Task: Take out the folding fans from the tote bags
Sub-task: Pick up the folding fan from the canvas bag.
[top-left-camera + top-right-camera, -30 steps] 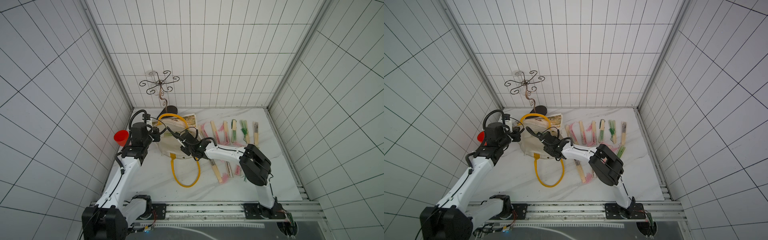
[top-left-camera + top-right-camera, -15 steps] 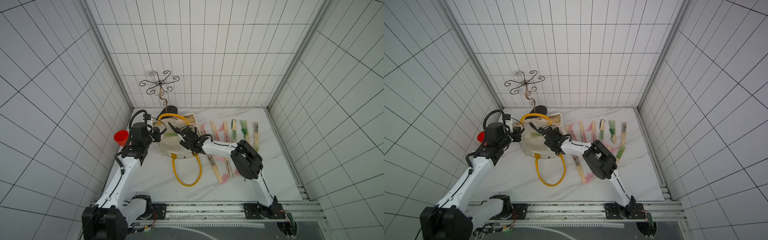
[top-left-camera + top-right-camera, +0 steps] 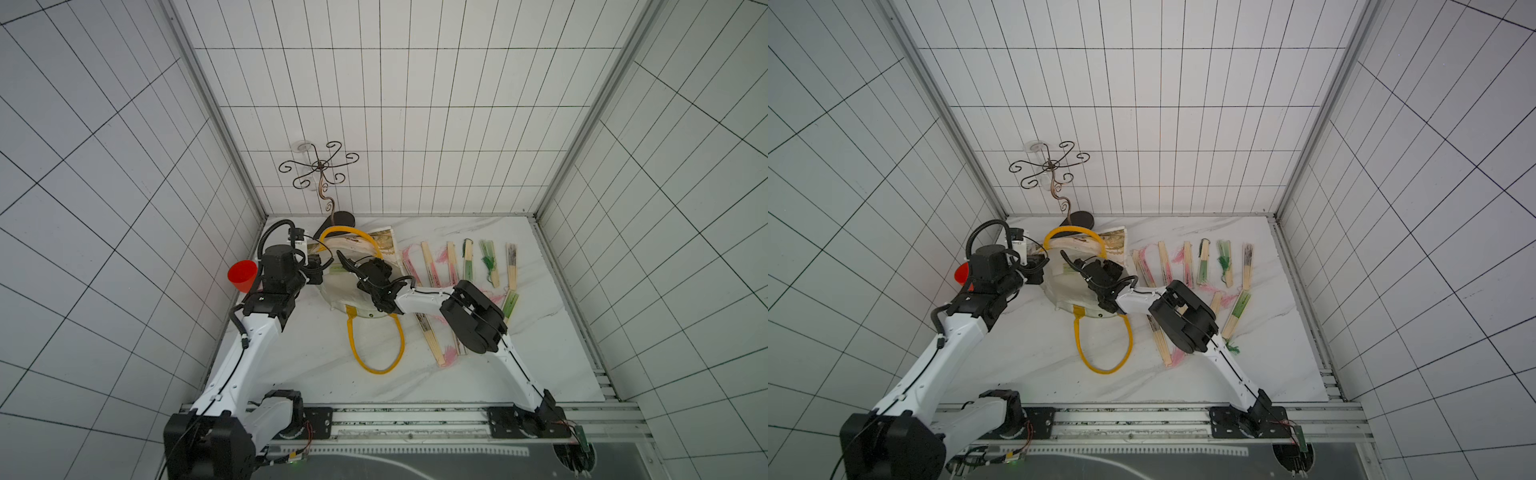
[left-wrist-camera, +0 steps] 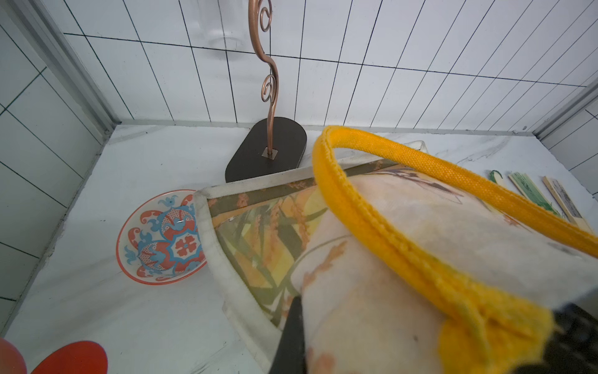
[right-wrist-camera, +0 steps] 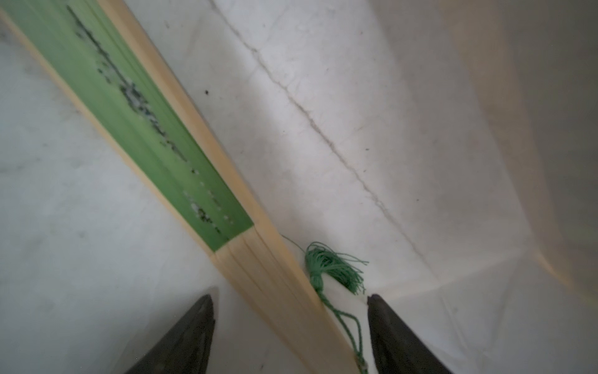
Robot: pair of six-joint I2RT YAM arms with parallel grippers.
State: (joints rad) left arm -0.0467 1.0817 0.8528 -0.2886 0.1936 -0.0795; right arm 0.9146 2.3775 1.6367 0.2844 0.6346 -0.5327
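The cream tote bag lies at the back left, mouth held open. My left gripper is shut on its rim; in the left wrist view one dark finger pinches the printed fabric below the yellow handle. My right gripper reaches inside the bag, open. In the right wrist view its fingers stand either side of the bamboo end of a green folding fan with a green tassel, not touching it. Several fans lie on the table to the right.
A red cup sits left of my left arm. A curled metal stand with a dark base is behind the bag, a patterned bowl beside it. The bag's other yellow handle loops toward the front.
My right gripper has stayed about where it was. The left gripper has kept its hold on the rim.
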